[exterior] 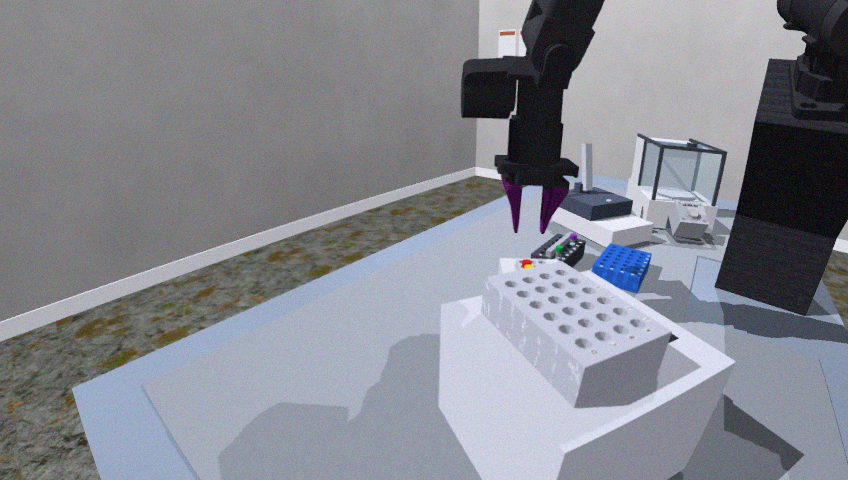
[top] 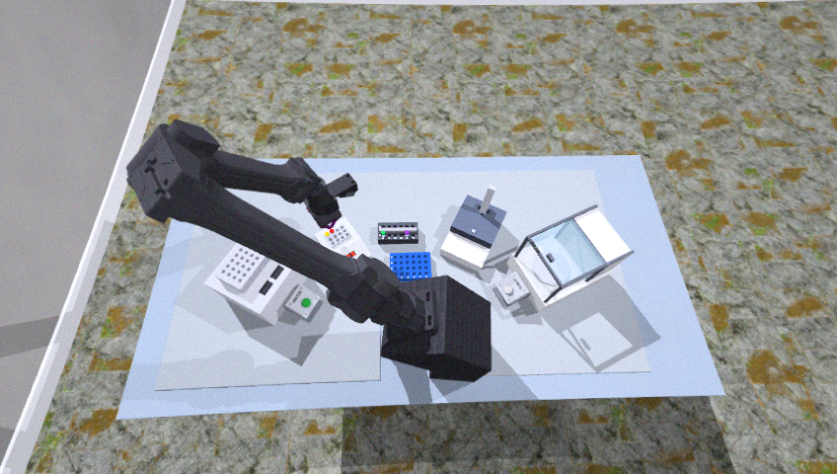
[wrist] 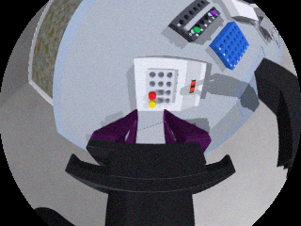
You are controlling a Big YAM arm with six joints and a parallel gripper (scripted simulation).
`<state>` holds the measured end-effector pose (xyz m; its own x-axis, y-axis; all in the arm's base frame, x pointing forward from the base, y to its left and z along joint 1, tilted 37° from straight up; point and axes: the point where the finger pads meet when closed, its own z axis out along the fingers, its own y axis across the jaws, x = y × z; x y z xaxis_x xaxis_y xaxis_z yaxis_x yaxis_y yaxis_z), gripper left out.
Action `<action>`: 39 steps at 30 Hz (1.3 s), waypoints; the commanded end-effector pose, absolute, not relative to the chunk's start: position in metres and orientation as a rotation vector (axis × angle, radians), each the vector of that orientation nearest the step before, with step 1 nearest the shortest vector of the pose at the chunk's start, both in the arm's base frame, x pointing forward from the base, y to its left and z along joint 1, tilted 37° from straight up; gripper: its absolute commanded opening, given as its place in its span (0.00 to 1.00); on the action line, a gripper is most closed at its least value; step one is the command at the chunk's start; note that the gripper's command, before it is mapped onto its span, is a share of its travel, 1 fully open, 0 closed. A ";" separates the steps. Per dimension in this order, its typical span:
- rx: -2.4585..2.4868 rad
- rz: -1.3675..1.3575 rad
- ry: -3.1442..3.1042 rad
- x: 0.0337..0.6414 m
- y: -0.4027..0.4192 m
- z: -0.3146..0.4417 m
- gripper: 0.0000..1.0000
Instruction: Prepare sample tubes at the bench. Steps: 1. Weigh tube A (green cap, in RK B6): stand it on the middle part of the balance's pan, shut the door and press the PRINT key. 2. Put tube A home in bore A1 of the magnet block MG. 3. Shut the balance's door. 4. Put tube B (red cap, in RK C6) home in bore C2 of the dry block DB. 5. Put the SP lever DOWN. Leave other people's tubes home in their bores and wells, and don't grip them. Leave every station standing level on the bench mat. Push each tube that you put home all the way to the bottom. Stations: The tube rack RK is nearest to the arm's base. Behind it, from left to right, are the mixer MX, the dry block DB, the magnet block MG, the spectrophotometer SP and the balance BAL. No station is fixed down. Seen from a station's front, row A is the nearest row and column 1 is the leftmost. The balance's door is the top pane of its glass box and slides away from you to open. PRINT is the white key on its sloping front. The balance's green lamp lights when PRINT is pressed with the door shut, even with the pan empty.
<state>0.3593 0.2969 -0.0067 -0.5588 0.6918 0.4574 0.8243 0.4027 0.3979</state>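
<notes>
My gripper (top: 331,224) (exterior: 529,231) (wrist: 150,113) is open and empty, above the dry block (top: 355,239) (wrist: 143,66). Tube B's red cap (top: 332,230) (exterior: 526,262) (wrist: 151,95) stands in the block, seemingly in C2, next to a yellow cap (top: 326,234) (exterior: 529,267) (wrist: 151,104). Tube A's green cap (top: 382,233) (exterior: 559,248) (wrist: 197,30) is at the left end of the magnet block's front row. The SP lever (top: 487,199) (exterior: 586,167) stands up. The balance door (top: 578,243) covers the glass box, handle near the front. The PRINT key (top: 508,289) is in view; its lamp is too small to read.
The mixer (top: 266,302) (exterior: 505,380) stands left of the dry block. The magnet block (top: 398,241) also holds a purple cap (top: 407,233) (exterior: 573,236) (wrist: 213,13). The blue rack (top: 410,264) (exterior: 621,268) (wrist: 230,45) shows no caps. The spectrophotometer (top: 470,225) (exterior: 598,205) stands right of the magnet block.
</notes>
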 end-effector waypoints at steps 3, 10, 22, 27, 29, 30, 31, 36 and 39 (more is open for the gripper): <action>-1.332 -0.862 -2.446 0.357 0.294 -0.010 0.36; -1.332 -0.862 -2.446 0.357 0.294 -0.010 0.36; -1.350 -0.899 -2.441 0.359 0.278 0.015 0.00; -1.342 -0.862 -2.439 0.356 0.279 0.008 0.00; -1.348 -0.908 -2.443 0.362 0.274 0.025 0.00; -1.349 -0.906 -2.443 0.361 0.273 0.025 0.00; -1.348 -0.907 -2.443 0.361 0.272 0.027 0.00; -1.349 -0.902 -2.442 0.358 0.267 0.032 0.00; -1.349 -0.901 -2.442 0.358 0.264 0.036 0.00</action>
